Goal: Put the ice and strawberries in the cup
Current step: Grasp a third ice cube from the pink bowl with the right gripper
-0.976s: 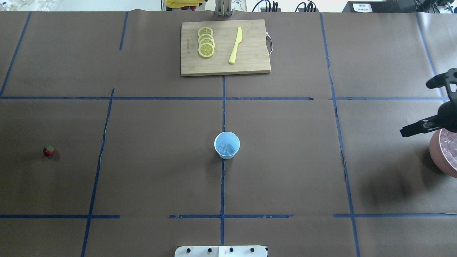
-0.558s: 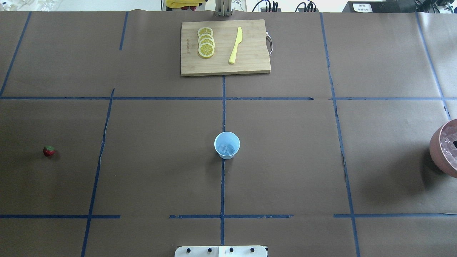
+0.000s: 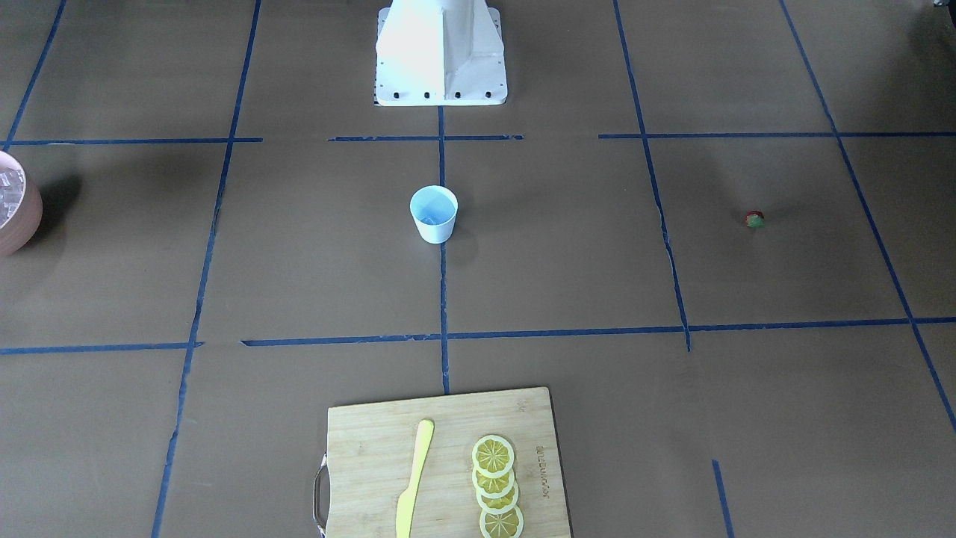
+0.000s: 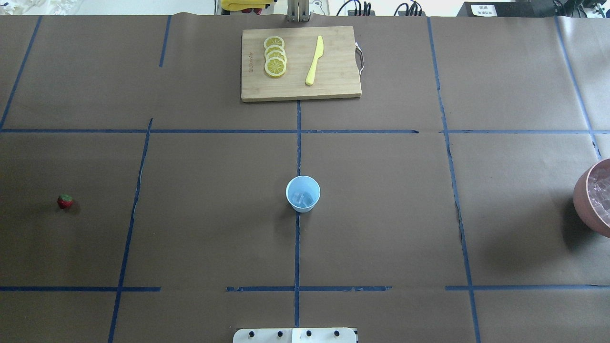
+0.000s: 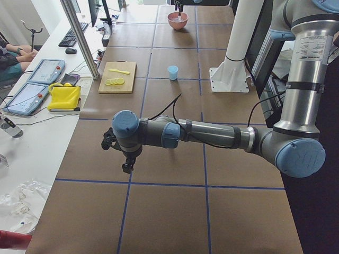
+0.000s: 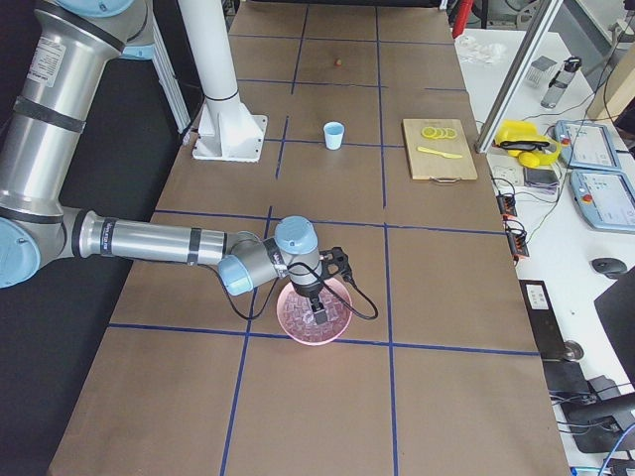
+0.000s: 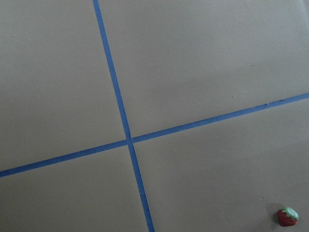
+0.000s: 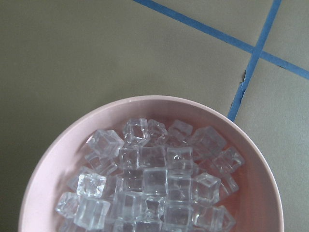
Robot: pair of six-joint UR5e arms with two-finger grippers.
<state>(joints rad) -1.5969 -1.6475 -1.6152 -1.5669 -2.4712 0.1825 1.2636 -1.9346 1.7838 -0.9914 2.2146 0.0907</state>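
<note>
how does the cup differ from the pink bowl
The cup is small, pale blue outside and inside; the pink bowl is far wider. The cup holds a few ice cubes; the bowl is full of them. The cup stands mid-table, the bowl far to the robot's right. Both are upright.

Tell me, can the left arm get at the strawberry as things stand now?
Probably yes. The strawberry lies alone on the bare table on that arm's side, nothing beside or over it, and the left wrist view shows it. The left gripper hangs free above the table.

Overhead and front-facing views oppose, sharing the cup (image 4: 291,186).
</note>
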